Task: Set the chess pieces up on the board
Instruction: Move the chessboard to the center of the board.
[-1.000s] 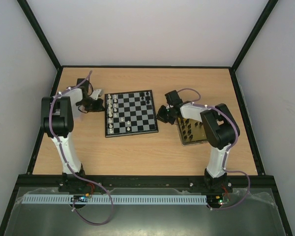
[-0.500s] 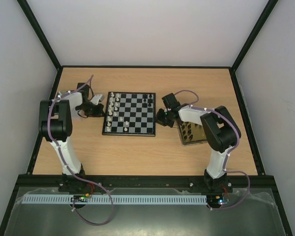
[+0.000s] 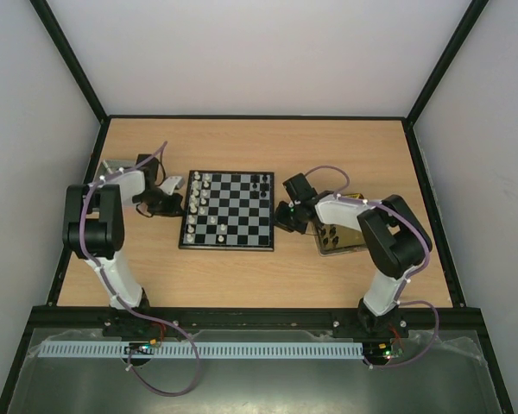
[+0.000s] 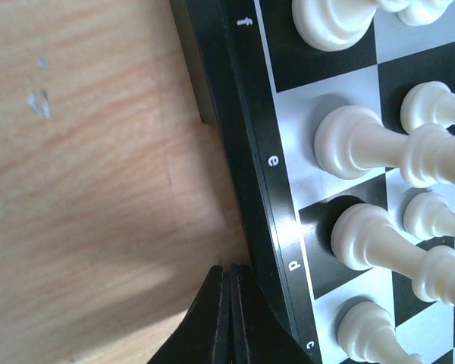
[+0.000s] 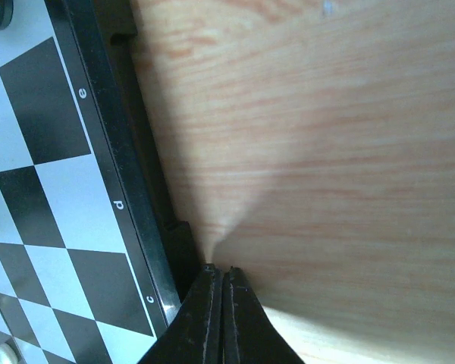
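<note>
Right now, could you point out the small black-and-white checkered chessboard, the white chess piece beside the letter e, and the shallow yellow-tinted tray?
chessboard [image 3: 227,246], top view, near edge of its dark frame.
white chess piece [image 4: 349,142], left wrist view, its round base.
yellow-tinted tray [image 3: 350,246], top view, bare near part.

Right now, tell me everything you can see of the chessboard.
The chessboard lies flat on the wooden table, near its middle. It is small and square, with glossy black-and-white squares and a dark frame with white letters. Its left columns hold white pieces; a few black pieces stand at the far right corner. The shut left tool and shut right tool sit at its left and right edges; contact is unclear.
</note>
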{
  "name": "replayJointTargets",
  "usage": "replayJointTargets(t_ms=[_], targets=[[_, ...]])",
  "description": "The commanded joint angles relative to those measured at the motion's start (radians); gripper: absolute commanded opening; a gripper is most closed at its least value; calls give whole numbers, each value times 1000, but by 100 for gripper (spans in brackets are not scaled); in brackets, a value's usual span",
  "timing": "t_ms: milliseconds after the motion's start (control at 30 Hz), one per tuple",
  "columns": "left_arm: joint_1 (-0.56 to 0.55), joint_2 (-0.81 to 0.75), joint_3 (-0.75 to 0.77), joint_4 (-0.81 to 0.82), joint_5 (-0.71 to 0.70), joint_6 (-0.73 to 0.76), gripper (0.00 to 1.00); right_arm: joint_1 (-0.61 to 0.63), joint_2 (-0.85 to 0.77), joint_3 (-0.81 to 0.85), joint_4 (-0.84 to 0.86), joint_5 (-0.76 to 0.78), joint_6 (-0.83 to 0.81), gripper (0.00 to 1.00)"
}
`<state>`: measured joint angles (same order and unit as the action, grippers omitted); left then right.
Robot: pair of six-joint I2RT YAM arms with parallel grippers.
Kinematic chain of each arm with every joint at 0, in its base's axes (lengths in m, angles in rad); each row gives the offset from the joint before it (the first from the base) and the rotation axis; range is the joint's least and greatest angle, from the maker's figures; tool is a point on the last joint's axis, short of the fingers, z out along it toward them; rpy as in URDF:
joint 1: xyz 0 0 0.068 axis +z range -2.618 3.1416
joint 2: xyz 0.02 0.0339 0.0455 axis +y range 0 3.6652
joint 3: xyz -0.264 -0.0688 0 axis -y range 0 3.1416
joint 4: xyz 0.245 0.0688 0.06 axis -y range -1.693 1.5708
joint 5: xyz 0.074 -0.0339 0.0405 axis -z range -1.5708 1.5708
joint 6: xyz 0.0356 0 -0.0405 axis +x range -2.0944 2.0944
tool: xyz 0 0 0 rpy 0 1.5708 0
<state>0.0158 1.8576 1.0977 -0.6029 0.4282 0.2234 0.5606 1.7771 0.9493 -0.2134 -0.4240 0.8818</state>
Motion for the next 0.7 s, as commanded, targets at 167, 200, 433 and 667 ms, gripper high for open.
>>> replayJointTargets(t_ms=[167,200,433,667], targets=[[-54,-21,-80,-151,-61,44,2,42,-106,-103,16,-16,23,2],[-54,-22,-85,-153,-65,46,2,41,-115,-111,13,-16,23,2],[-57,-46,-77,-196,-86,54,2,48,-170,-165,-4,-13,18,2],[-57,-49,-55,-245,-123,77,2,50,-205,-186,-40,-6,0,2]])
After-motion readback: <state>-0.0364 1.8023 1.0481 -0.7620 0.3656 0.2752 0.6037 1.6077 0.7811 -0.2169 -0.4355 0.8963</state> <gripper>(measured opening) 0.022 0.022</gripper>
